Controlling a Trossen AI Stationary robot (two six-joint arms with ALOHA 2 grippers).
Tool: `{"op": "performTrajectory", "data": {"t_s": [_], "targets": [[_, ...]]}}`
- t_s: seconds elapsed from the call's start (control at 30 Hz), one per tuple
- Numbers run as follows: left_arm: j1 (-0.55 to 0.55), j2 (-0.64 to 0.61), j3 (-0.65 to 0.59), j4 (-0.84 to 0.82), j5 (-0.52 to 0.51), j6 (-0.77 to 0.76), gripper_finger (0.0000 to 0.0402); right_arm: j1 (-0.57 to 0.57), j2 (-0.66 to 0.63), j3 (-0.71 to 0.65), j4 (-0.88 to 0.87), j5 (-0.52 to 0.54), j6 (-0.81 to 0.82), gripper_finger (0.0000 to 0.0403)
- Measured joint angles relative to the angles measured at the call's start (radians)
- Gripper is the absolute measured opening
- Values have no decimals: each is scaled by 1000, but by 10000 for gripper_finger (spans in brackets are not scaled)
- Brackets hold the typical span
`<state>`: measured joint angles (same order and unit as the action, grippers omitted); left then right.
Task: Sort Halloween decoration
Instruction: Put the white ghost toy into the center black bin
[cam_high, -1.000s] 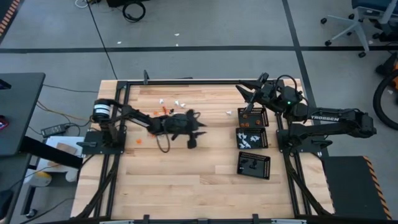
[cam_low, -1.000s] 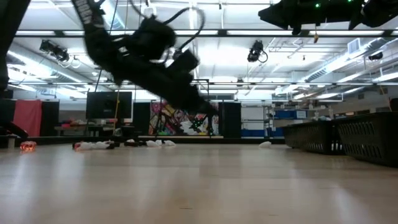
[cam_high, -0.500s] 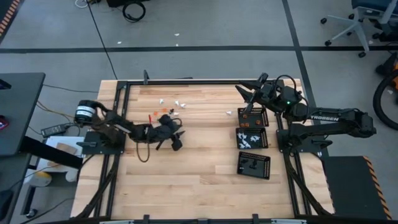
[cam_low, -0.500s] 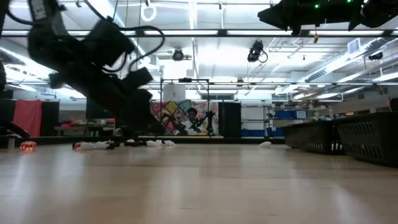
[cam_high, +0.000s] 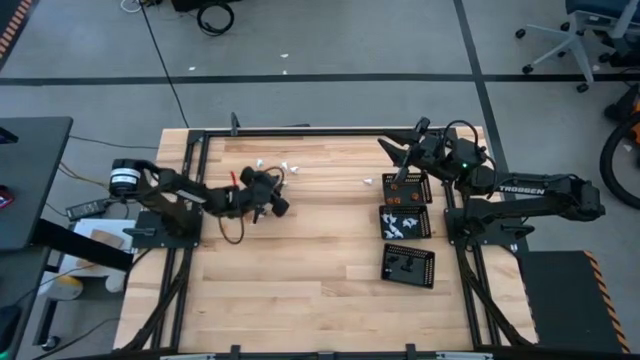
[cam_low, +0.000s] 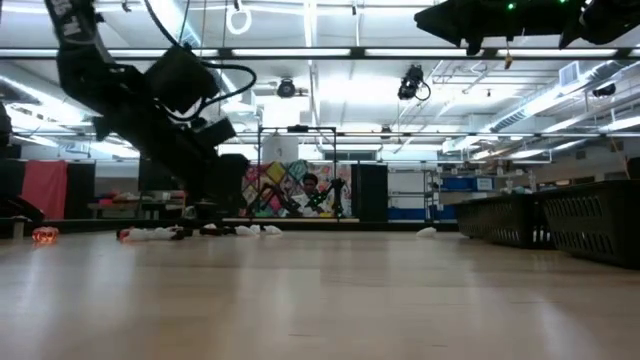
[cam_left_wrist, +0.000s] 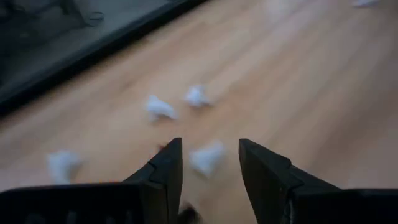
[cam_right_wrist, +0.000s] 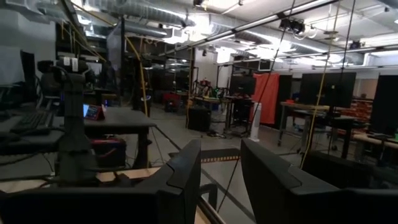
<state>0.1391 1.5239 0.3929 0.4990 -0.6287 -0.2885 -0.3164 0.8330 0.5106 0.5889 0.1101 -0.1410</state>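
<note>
left gripper (cam_left_wrist: 209, 163): jaws open, empty, low over four white decoration pieces (cam_left_wrist: 207, 157) on the desk (cam_high: 320, 290) near its far edge. right gripper (cam_right_wrist: 221, 165): jaws apart, empty, raised above three black trays (cam_high: 407, 222).

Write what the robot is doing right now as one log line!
left gripper: open, over white pieces | right gripper: open, empty, raised above trays | step: picking
</note>
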Motion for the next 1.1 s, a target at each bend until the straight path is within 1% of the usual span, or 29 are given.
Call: {"op": "performTrajectory", "data": {"t_s": [0.07, 0.17, 0.2, 0.33, 0.47, 0.57, 0.8, 0.97, 1.1], "targets": [[41, 18, 26, 0, 45, 70, 141, 0, 0, 0, -1, 0, 7, 119], [106, 55, 77, -28, 164, 135, 141, 0, 0, 0, -4, 0, 7, 119], [126, 72, 93, -43, 189, 149, 141, 0, 0, 0, -5, 0, 7, 119], [204, 142, 152, -89, 242, 210, 141, 0, 0, 0, -7, 0, 7, 119], [256, 188, 177, -127, 341, 171, 141, 0, 0, 0, -14, 0, 7, 119], [255, 190, 177, -181, 406, 126, 141, 0, 0, 0, -18, 0, 7, 119], [176, 188, 178, -215, 395, 48, 141, 0, 0, 0, -18, 0, 7, 119], [101, 144, 171, -236, 444, 15, 142, 0, 0, 0, -17, 0, 7, 119], [74, 103, 164, -238, 353, 47, 141, 0, 0, 0, -17, 0, 7, 119]]}}
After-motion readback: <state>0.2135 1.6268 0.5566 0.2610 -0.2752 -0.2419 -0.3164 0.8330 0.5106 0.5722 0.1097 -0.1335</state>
